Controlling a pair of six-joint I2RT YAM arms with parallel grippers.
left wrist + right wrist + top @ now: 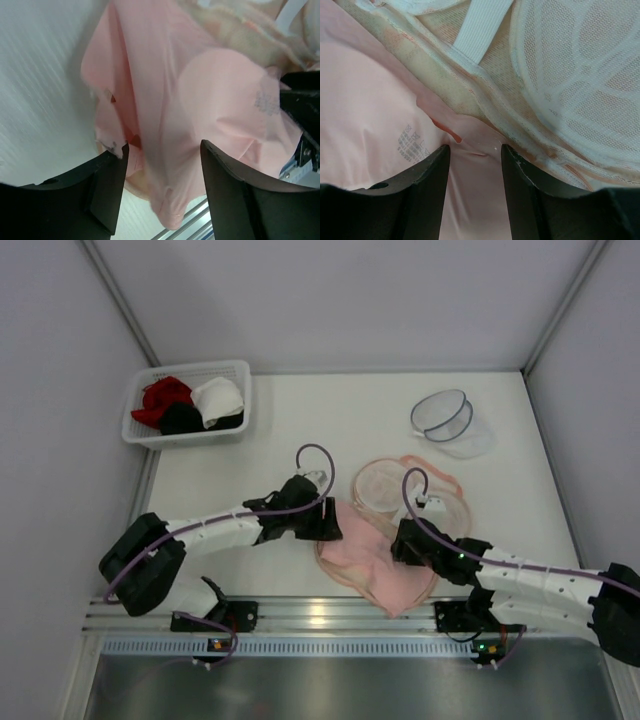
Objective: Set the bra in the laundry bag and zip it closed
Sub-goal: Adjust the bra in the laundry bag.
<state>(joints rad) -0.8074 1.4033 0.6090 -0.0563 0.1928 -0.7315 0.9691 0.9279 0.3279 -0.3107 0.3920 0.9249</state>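
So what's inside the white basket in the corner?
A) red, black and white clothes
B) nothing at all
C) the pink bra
A: the basket holds a red garment, a black garment and a white garment, while the pink bra lies well away from it, near the front of the table.

Pale pink bra (372, 562): crumpled, spread flat, label patch showing. Peach floral bra: lying open just behind; pink bra overlaps its near rim.
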